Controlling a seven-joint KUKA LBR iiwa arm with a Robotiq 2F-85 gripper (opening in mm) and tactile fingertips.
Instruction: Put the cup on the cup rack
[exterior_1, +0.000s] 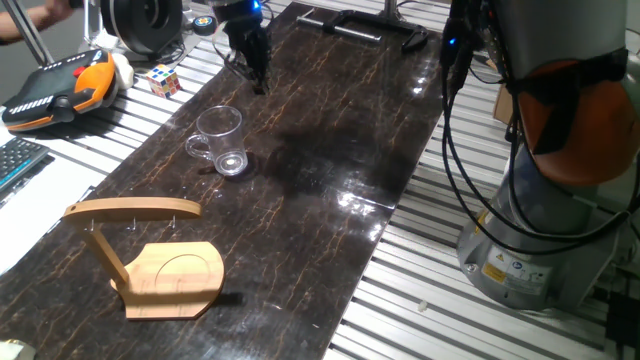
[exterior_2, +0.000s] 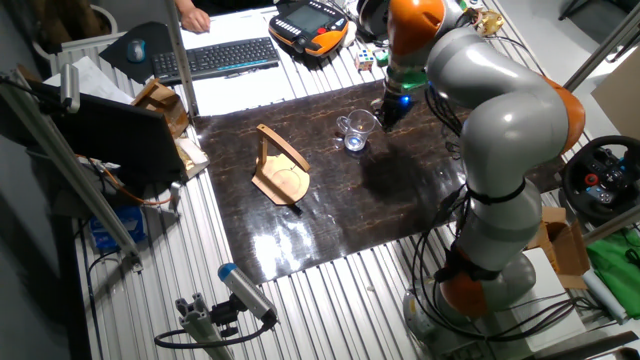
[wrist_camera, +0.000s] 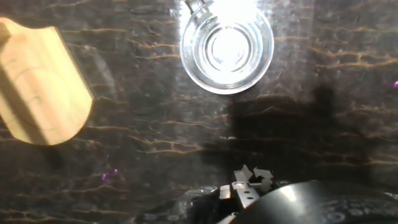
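Observation:
The cup is a clear glass mug standing upright on the dark table, with its handle toward the left. It also shows in the other fixed view and from above in the hand view. The cup rack is light wood and stands near the table's front left, with its curved hook bar over the base. It also shows in the other fixed view and its base in the hand view. My gripper hangs above the table just behind the cup, empty. Its fingers look like one dark mass, so their gap is hidden.
A Rubik's cube, an orange teach pendant and a keyboard lie left of the dark table top. A black metal frame lies at the far end. The robot base stands to the right.

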